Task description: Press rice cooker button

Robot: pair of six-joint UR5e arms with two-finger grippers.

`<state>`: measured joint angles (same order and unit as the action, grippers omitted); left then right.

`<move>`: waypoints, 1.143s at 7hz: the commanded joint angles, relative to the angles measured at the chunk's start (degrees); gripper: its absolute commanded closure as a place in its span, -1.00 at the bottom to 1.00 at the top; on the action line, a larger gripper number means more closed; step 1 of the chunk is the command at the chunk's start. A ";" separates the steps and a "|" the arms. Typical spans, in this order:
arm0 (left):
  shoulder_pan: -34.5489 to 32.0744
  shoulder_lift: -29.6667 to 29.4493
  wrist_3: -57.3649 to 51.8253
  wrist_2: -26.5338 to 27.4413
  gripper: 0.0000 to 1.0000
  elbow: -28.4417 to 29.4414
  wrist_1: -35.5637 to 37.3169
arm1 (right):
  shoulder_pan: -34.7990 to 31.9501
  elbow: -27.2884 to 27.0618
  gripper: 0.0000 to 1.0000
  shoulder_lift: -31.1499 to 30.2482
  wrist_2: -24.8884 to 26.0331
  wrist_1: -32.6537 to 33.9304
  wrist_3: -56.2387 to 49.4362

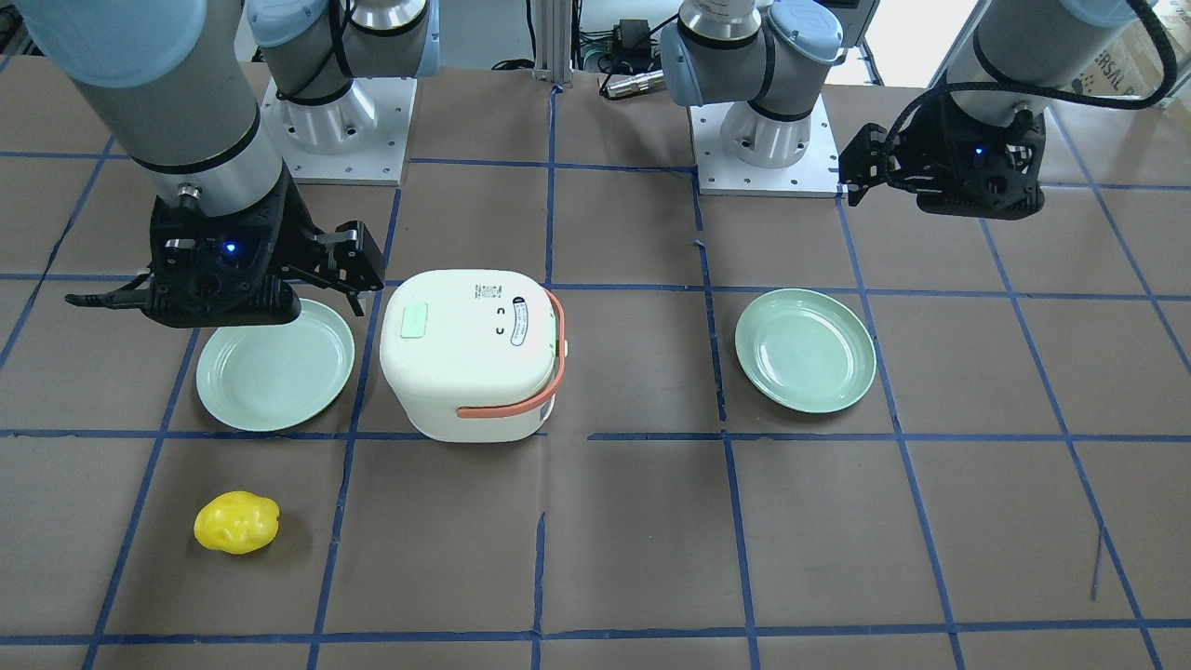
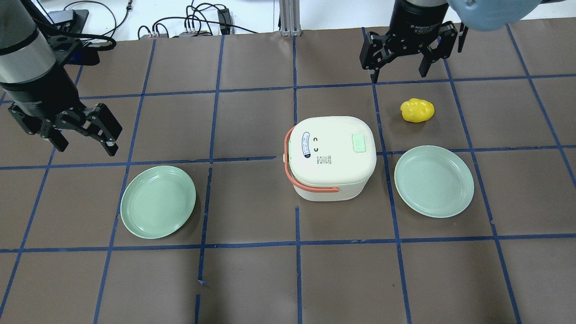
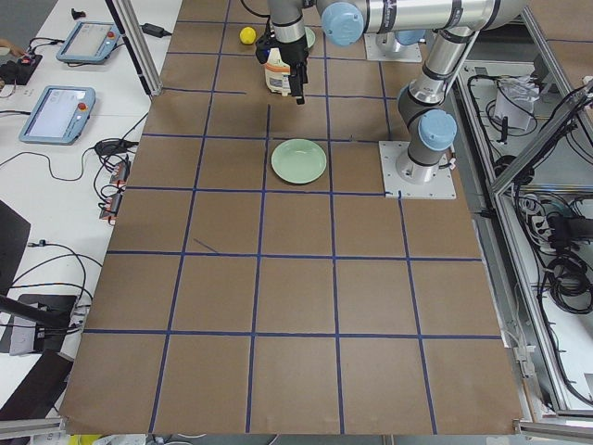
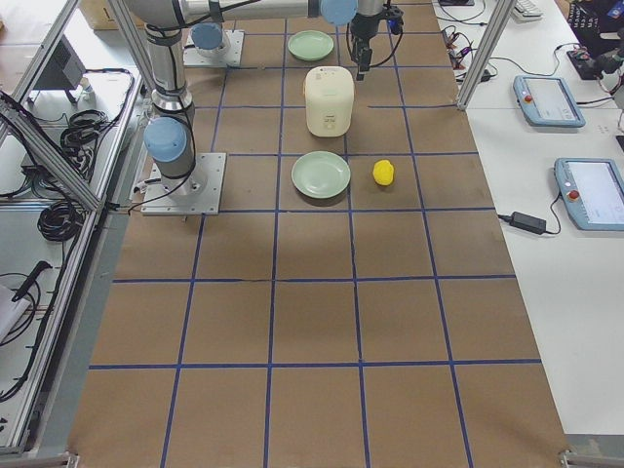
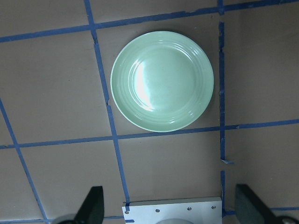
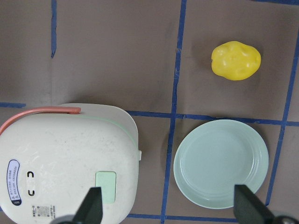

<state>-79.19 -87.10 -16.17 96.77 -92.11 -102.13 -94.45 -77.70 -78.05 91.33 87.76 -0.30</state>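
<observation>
Black right gripper (image 2: 399, 74): held spread open, high over the table and clear of everything; its two fingertips are seen wide apart at the bottom of its wrist view.
Button (image 6: 105, 186): a pale green rectangle set in the lid of the rice cooker, untouched; in the right wrist view it is seen just inside one fingertip, well below the gripper.
Rice cooker (image 2: 330, 157): white with an orange handle, stood upright near the middle of the table, lid shut, the button at the end turned toward the right arm.
Right-hand plate (image 2: 434, 181): pale green, laid just beside the cooker's button end, apart from it.
Yellow lump (image 2: 417, 110): laid on the table near that plate, touching nothing.
Left gripper (image 2: 85, 146): held open, well apart from the cooker.
Left-hand plate (image 2: 158, 201): pale green, seen directly under the left wrist camera.
Table (image 2: 252, 279): covered in brown paper, gridded with blue tape.
</observation>
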 commanded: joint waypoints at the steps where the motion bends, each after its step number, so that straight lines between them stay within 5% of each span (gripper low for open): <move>1: 0.00 0.00 0.00 0.09 -1.00 0.00 0.00 | -0.03 0.01 -1.00 0.00 -0.01 0.04 0.04; 8: 0.00 0.00 0.00 0.00 -1.00 0.00 0.00 | -0.21 -0.52 -1.00 -0.09 -0.01 1.71 1.34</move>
<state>-79.19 -87.10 -16.17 96.77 -92.11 -102.13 -94.59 -77.82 -78.06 91.31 89.45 0.13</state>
